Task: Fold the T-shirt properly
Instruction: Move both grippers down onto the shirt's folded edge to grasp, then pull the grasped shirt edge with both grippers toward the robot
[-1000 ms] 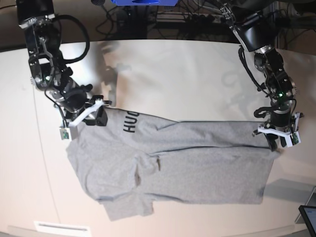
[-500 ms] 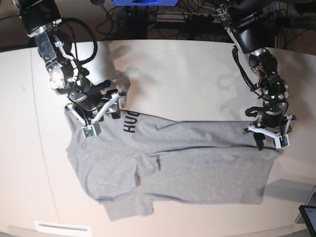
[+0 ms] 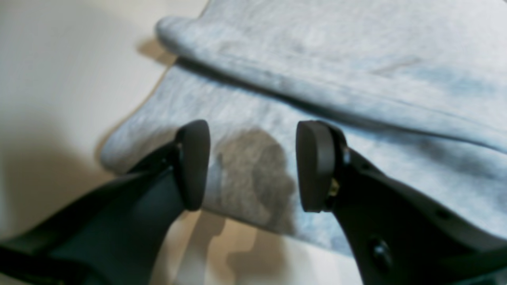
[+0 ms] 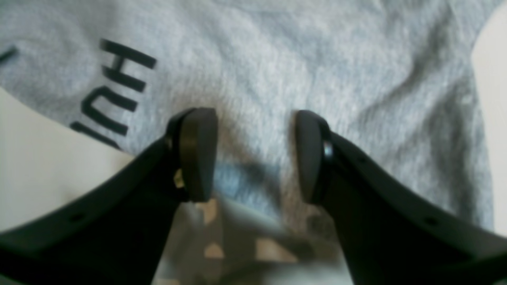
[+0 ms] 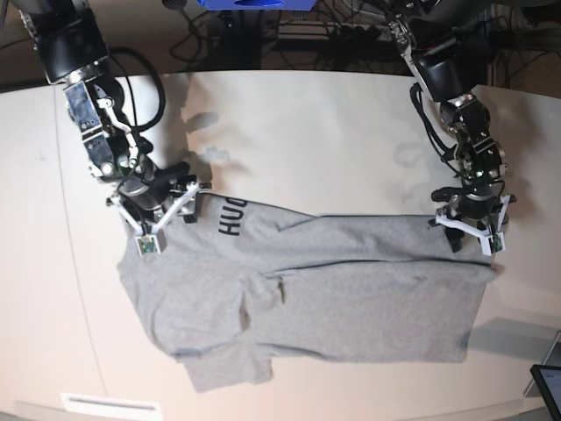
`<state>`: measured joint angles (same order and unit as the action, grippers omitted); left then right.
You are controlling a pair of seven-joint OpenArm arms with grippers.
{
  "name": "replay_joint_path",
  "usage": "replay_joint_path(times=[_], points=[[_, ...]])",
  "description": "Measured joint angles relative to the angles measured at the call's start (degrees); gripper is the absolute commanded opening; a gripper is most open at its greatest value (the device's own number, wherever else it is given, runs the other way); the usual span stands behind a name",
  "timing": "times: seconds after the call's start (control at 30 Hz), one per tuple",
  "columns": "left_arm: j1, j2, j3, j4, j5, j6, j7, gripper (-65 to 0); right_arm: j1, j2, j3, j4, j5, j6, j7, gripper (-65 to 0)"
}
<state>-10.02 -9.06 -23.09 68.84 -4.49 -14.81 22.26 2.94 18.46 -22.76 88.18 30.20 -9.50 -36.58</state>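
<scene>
Pale cream tabletop (image 5: 333,132) was seen across the whole base view, with dark cables and equipment crowded along its far edge. On it the T-shirt (image 5: 333,289) was spread flat – light heather-grey, folded lengthwise so that one edge ran across the middle, with a short sleeve jutting out toward the near edge. Black block letters (image 5: 231,217) were shown on the turned-over part near that view's left end.

The right gripper (image 5: 166,206) was held at that left end, over the corner of the shirt beside the lettering. In the right wrist view its jaws (image 4: 253,156) were parted, with grey cloth lying under and between the two dark pads (image 4: 196,154); nothing was pinched by them, and the letters were seen just to one side.

The left gripper (image 5: 473,232) was placed at the opposite end, on the base view's right, at the far corner of the shirt's hem. In the left wrist view its jaws (image 3: 251,166) were likewise spread apart – a rounded corner of the cloth lay below the gap, with a thicker folded layer (image 3: 317,87) behind it and bare tabletop on the left. No cloth was gripped. The pads were held clear of the cloth.

A dark tablet corner (image 5: 548,386) was visible at the lower right edge.
</scene>
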Motion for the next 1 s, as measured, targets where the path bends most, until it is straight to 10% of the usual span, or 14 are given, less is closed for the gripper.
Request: replay_joint_path(times=[0.3, 1.0], points=[[2.0, -0.9, -0.2, -2.5, 7.9, -0.2, -4.3, -30.7, -3.1, -0.1, 0.2, -2.3, -0.6, 1.0, 8.1, -33.8], [15.3, -3.7, -0.5, 5.9, 2.7, -1.8, -6.3, -30.7, -11.3, 2.1, 0.7, 3.6, -1.7, 1.2, 10.9, -34.0]])
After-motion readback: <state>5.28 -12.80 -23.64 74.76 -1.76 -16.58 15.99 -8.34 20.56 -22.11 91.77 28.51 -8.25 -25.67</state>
